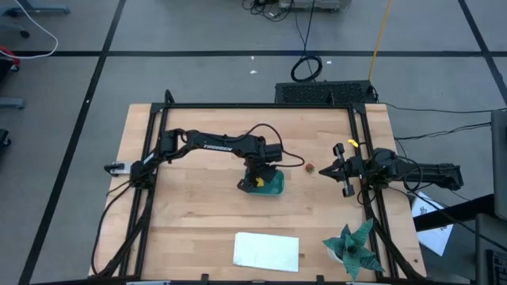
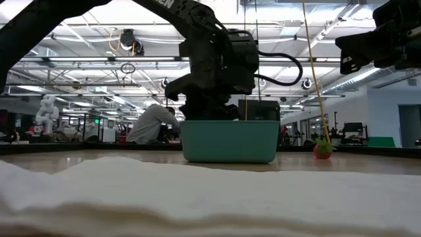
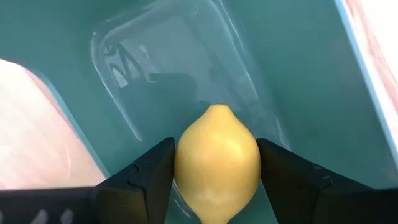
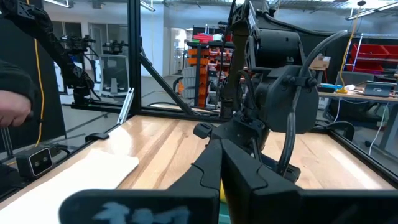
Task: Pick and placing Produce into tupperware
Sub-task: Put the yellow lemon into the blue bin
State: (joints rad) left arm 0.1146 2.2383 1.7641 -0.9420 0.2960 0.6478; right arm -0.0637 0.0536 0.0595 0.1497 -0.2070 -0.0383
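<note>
Wooden tabletop (image 1: 206, 214) within a black frame, grey floor around it; the low view looks across it into a large workshop where a person (image 2: 150, 125) in a light top is bent over a bench far behind.

Left gripper (image 1: 255, 180) is lowered into the teal tub (image 1: 272, 186), which sits near the middle of the tabletop. Its fingers (image 3: 146, 177) are part-way apart and clamped on the yellow lemon (image 3: 217, 163), one pad against each side. The wrist view shows the lemon just above the tub's floor, inside the walls; whether it touches the floor cannot be told. In the low view the tub (image 2: 229, 141) stands flat on the tabletop with the left arm's wrist directly over it.

Right gripper (image 1: 331, 169) hovers over the tabletop near the right frame rail, pointing toward the tub. Its fingers (image 4: 245, 165) are clenched together, nothing between them.

Red piece (image 1: 310, 167) lies on the bare wood between the tub and the right gripper, apart from both. The low view shows it (image 2: 322, 150) resting on the tabletop to the side of the tub, with a bit of green on it.

White sheet (image 1: 266, 250) lies flat at the near edge of the tabletop. Spiky teal-green plant (image 1: 354, 246) sits at the near right corner. No light green ball can be made out in any view.
</note>
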